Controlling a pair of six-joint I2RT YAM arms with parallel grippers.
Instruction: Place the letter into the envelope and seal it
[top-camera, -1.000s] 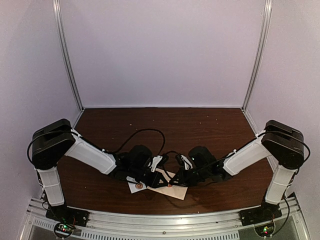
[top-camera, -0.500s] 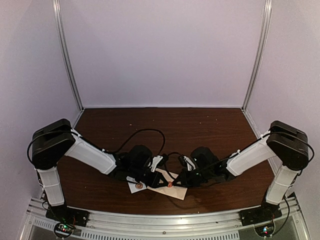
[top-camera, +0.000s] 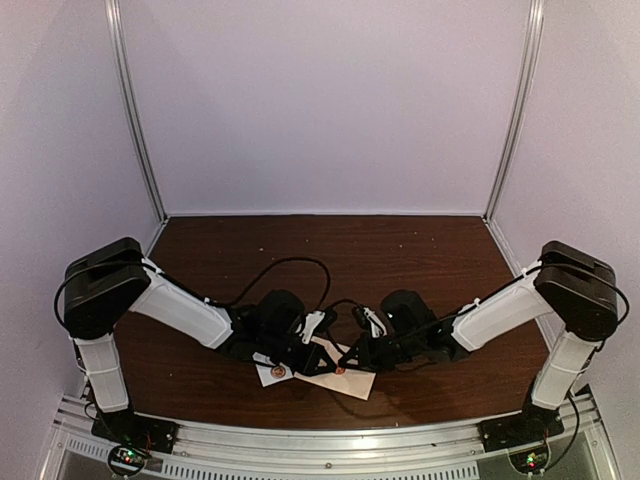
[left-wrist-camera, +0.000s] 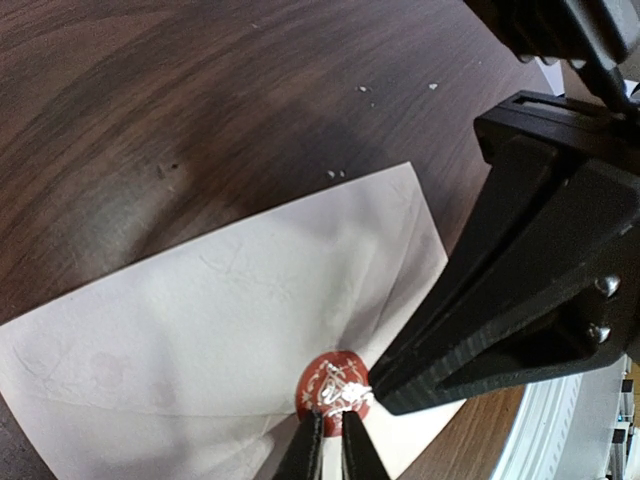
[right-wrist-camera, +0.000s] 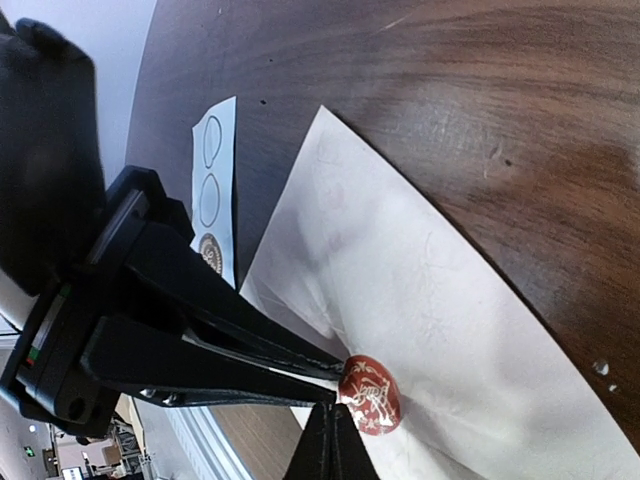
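The pale envelope (top-camera: 352, 384) lies flat near the table's front edge with its triangular flap folded down. It also shows in the left wrist view (left-wrist-camera: 220, 320) and the right wrist view (right-wrist-camera: 460, 290). A round red seal sticker (left-wrist-camera: 335, 383) sits on the flap's tip (right-wrist-camera: 370, 394). My left gripper (left-wrist-camera: 331, 440) is shut, its tips touching the seal's near edge. My right gripper (right-wrist-camera: 334, 440) is shut, its tips against the seal from the other side. Both meet over the seal (top-camera: 340, 369). The letter is not visible.
A small white sticker strip (right-wrist-camera: 212, 190) with one brown seal left on it (top-camera: 270, 373) lies beside the envelope, under my left gripper. Black cables loop over the dark wood table (top-camera: 400, 260) behind the grippers. The metal rail (top-camera: 320, 440) runs along the front edge.
My right arm has eased a little up and to the right, lifting its tips slightly. The left arm and the envelope have stayed in place.
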